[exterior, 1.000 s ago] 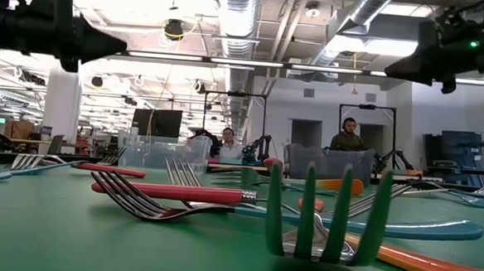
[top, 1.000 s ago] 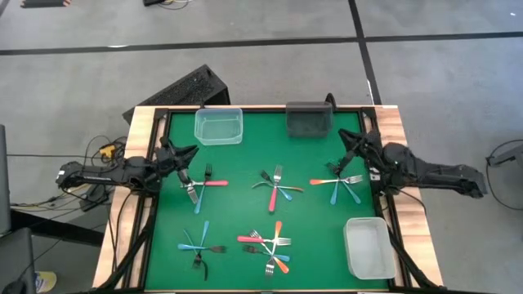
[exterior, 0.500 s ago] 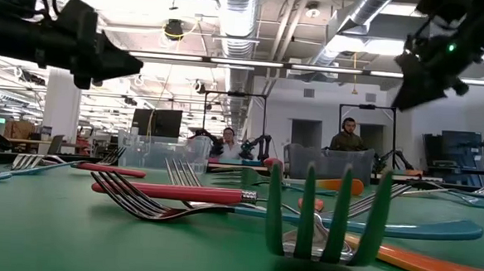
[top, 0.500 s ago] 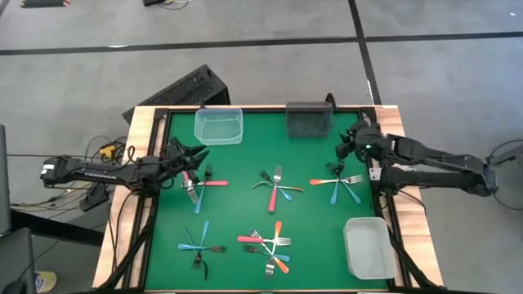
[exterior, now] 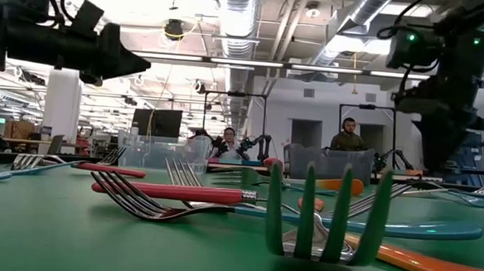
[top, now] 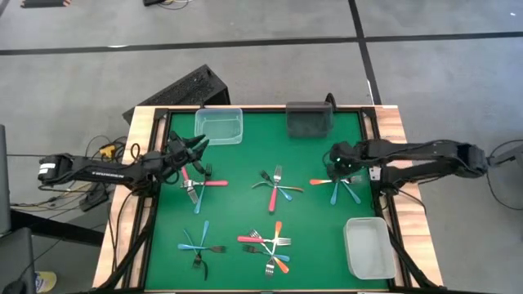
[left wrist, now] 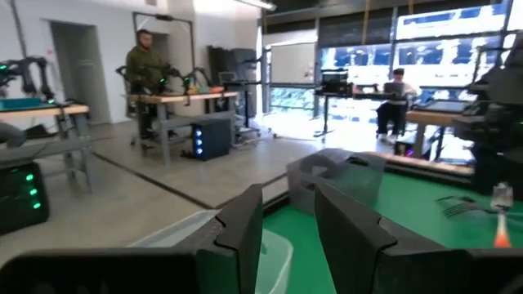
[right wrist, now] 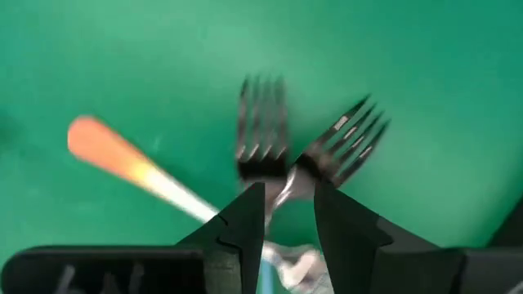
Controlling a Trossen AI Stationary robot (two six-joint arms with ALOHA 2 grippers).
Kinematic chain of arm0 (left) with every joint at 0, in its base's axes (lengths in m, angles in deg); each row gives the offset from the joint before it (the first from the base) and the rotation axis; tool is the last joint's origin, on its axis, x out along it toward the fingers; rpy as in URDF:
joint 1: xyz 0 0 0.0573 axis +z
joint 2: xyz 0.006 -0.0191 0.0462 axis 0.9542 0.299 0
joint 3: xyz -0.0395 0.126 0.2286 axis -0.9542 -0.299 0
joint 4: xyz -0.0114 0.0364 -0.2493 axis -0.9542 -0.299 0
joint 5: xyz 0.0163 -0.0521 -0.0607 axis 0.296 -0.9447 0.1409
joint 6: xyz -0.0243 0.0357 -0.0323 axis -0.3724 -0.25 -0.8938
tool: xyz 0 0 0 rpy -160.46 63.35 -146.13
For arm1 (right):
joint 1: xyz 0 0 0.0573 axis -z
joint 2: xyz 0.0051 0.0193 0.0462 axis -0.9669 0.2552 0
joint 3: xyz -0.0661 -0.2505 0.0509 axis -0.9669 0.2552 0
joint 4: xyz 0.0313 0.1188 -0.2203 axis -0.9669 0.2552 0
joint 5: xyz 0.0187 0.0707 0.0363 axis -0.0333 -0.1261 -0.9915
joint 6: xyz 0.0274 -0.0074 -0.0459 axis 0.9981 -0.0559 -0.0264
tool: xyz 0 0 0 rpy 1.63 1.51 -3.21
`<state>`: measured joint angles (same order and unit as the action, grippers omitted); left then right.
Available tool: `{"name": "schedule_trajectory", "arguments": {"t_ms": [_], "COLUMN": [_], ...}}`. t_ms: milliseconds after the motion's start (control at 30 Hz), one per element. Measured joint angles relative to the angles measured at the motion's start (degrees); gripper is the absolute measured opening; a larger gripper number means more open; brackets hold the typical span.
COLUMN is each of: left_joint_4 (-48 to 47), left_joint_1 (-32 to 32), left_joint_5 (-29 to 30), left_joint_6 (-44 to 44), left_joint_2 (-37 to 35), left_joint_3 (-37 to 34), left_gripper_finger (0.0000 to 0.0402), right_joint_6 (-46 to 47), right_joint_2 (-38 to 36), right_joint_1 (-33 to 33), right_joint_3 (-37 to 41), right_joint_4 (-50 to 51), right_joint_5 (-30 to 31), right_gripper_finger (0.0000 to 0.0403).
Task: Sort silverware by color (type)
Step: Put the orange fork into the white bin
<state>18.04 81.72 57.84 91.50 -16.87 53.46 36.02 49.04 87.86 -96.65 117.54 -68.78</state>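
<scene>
Left gripper [top: 198, 144]: hovers above the bench [top: 245, 212] just beside the clear tub [top: 219, 126], a pile of forks [top: 198, 184] lying near it; the fingers [left wrist: 245, 224] stand a narrow gap apart with nothing between them.
Right gripper [top: 336, 156]: points down over the pile of forks [top: 339, 183] on its own side; the fingers [right wrist: 339, 224] are slightly parted and hold nothing.
High view only: all five piles on the green mat, including the middle pile [top: 276, 186] between the two grippers, and a second clear tub [top: 368, 247] well apart from the right gripper.
Right wrist view only: an orange handle [right wrist: 122, 161] and two sets of metal tines [right wrist: 261, 131] straight ahead of the fingers, apart from them.
Left wrist view only: the dark tub [left wrist: 339, 175] ahead of the gripper, and people at desks in the room behind.
Low view only: the left arm well above the forks, the right gripper close to them; a fork with its tines toward the camera lies nearest.
</scene>
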Motion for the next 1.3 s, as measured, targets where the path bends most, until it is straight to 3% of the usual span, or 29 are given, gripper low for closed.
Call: {"name": "schedule_trajectory", "arguments": {"t_ms": [400, 767, 1033, 1300], "left_joint_4": [0.22, 0.22, 0.15, -0.38], "left_joint_1": [2.63, 2.63, 2.63, 2.63], "left_joint_5": [-0.11, -0.19, -0.43, -0.57], "left_joint_6": [0.42, 0.04, 0.05, -0.23], "left_joint_2": [3.66, 3.79, 3.79, 3.79], "left_joint_3": [0.00, 0.00, 0.02, 0.02], "left_gripper_finger": [0.0103, 0.0103, 0.0103, 0.0103], "right_joint_6": [-4.19, -13.57, -21.58, -27.73], "right_joint_2": [7.87, 10.72, 10.76, 18.79], "right_joint_1": [-10.69, -12.54, -14.93, -12.58], "right_joint_3": [0.00, -1.28, -6.16, -6.19], "right_joint_4": [-0.08, -2.42, -3.08, -2.85], "right_joint_5": [-2.45, -2.83, 0.85, 0.87], "right_gripper_finger": [0.0134, 0.0134, 0.0134, 0.0139]}}
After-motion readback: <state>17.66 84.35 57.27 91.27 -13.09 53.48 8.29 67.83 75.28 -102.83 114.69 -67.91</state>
